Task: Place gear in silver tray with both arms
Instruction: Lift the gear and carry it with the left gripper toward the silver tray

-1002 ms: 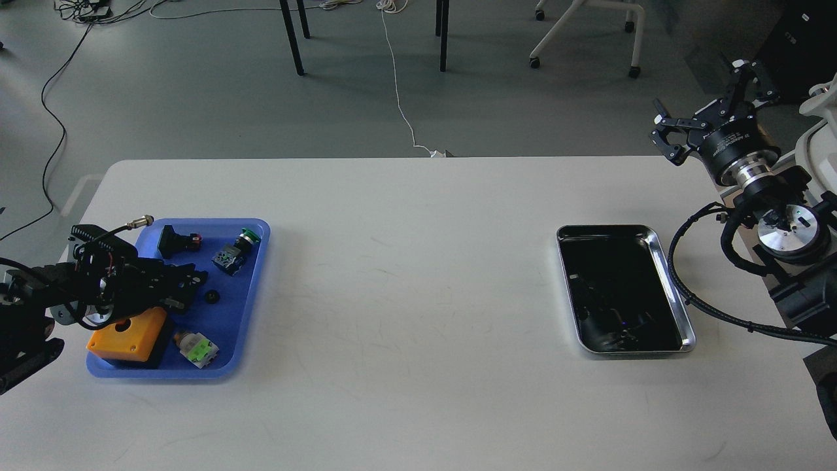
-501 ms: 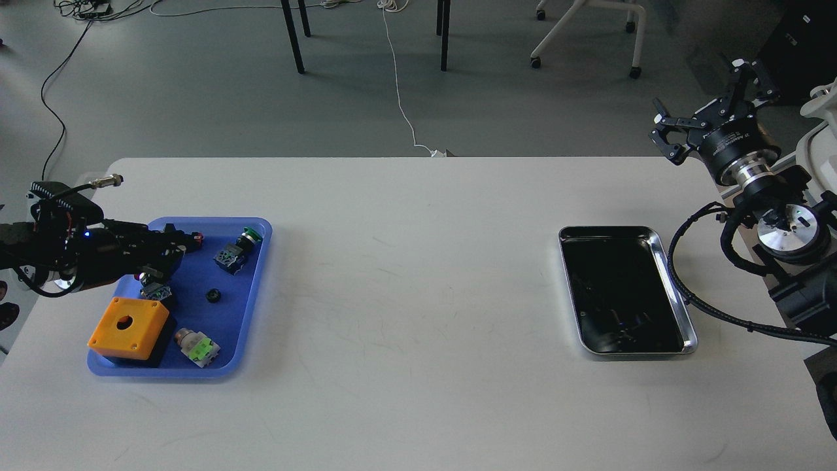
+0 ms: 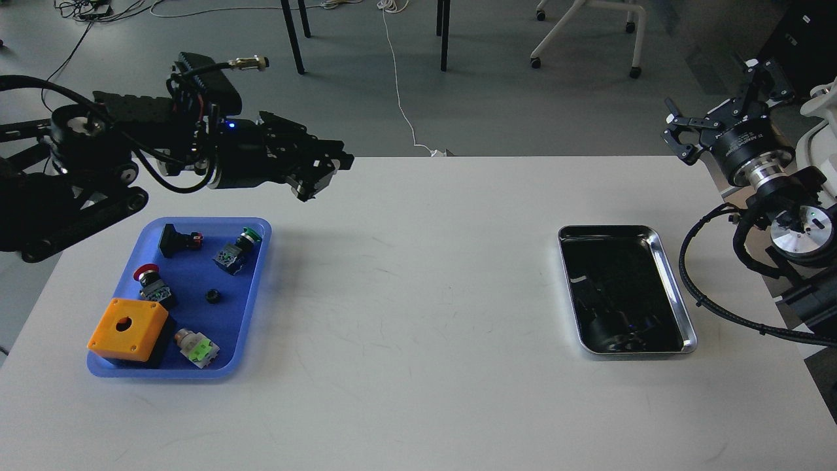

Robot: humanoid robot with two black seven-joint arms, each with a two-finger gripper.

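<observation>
Now you see the white table [image 3: 405, 314] with the shiny rectangular silver tray [image 3: 673, 288] lying on its right side, its dark mirror-like bottom holding only reflections. On the left side sits the blue plastic tray [image 3: 252, 314], well apart from the silver one. In it lie a small black ring-shaped gear [image 3: 212, 296] near the middle, an orange box with a round hole [image 3: 128, 328] at the near left corner, a red-capped push button [image 3: 149, 280] just behind that box, a green-and-white switch block [image 3: 197, 348] beside the box, a green-capped button [image 3: 237, 249] toward the far right, and a black switch part [image 3: 176, 241] at the far left.

Your left gripper [image 3: 320, 171] hangs above the table's far edge, beyond the blue tray and clear of it; its dark fingers lie close together, and you cannot tell whether they hold anything. Your right gripper [image 3: 722, 98] is raised off the table's far right corner, its black fingers [image 3: 681, 131] spread wide and empty, well apart from the silver tray.
</observation>
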